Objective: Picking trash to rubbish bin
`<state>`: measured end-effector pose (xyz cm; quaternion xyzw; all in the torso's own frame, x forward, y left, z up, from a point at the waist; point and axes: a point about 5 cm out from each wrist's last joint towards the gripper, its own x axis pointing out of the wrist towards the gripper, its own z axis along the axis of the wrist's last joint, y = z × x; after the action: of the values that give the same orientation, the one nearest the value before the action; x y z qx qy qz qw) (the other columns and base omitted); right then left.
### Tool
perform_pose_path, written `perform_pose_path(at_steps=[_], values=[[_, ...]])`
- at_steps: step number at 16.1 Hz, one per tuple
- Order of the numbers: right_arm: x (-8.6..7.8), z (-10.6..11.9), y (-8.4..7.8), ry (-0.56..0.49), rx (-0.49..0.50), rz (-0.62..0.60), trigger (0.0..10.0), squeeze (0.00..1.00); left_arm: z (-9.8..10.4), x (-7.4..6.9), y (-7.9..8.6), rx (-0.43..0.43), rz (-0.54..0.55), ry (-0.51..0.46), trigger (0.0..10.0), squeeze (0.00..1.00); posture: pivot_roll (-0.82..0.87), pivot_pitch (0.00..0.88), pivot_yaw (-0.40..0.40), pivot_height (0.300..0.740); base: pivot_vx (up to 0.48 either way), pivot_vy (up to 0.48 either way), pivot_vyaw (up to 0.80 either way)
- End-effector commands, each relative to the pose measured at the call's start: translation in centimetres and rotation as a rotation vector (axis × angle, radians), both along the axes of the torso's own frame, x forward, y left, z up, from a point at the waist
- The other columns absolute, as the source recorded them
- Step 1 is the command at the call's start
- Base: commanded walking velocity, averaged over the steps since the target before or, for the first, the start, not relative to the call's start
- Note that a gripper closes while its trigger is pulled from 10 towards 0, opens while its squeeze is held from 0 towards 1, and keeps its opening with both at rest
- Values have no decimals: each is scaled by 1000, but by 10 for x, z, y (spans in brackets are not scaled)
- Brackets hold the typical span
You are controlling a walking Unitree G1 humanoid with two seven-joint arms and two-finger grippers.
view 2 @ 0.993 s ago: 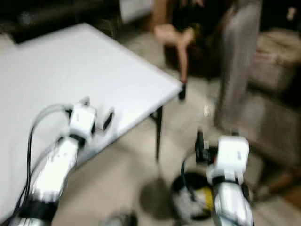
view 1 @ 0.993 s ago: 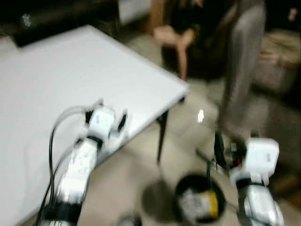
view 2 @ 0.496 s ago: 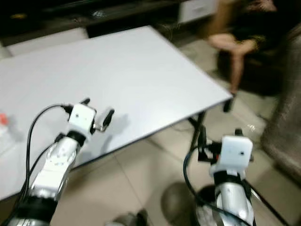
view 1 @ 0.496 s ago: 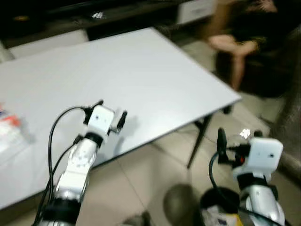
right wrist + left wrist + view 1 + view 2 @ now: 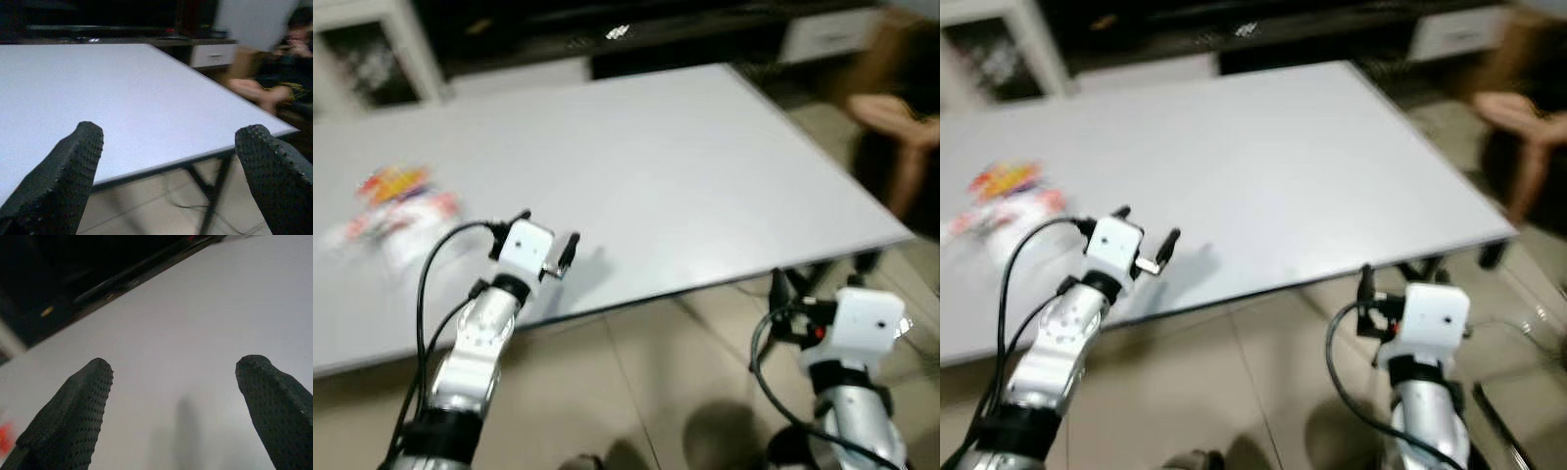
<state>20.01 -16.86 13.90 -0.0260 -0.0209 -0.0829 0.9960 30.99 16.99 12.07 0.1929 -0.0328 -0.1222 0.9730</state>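
Crumpled trash (image 5: 396,208), white wrappers with red and yellow print, lies blurred at the far left of the white table (image 5: 685,166). My left gripper (image 5: 548,227) hovers over the table's front edge, well to the right of the trash. It is open, its fingers wide apart over bare tabletop in the left wrist view (image 5: 178,367). My right gripper (image 5: 791,294) hangs off the table's front right, above the floor tiles. It is open with nothing between its fingers (image 5: 171,132), facing the table's corner.
A person (image 5: 901,108) sits past the table's right end. A dark low cabinet (image 5: 607,34) runs along the back, with a white shelf unit (image 5: 362,49) at the back left. Tiled floor (image 5: 636,392) lies in front of the table.
The camera has swung left: the table now spans the view, the trash has come in at the left, and the bin with rubbish has left at the bottom. Both arms keep their pose.
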Motion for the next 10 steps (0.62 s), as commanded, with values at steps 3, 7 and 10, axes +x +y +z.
perform_pose_path(at_steps=[3, 7, 10], values=[[-1, 0, -1, 3, -1, -4, 10000, 0, -3, 0, 0, -5, 9, 17, 10000, 0, 130, 110, 21, 740, 0, 0, 800], [-1, 1, -11, 1, 47, -86, 10000, 0, -4, -1, -1, -9, 10, 27, 10000, 0, 127, 111, 22, 740, 0, 0, 106], [-1, 2, -17, 16, -24, -122, 10000, 0, -4, 0, -3, -10, 5, 31, 10000, 0, 123, 111, 22, 740, 0, 0, 0]])
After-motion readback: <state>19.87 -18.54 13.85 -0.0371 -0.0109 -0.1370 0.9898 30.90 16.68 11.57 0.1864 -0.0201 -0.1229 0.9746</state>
